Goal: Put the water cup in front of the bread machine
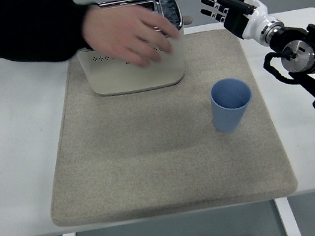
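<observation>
A white surface (4, 151) carries a large beige mat (152, 155) with a coarse, felt-like weave and rounded corners. At the mat's far edge stands a cream toaster (137, 72), boxy with rounded sides and a shiny chrome top. A person's hand (127, 34), reaching out of a black sleeve (13, 27), rests blurred over the toaster's top. A light blue, smooth, tapered water cup (231, 104) stands upright and open on the mat's right side, nearer than the toaster and to its right. The right robot hand (229, 4), black and white, hovers above the far right of the surface, fingers spread, grasping nothing.
</observation>
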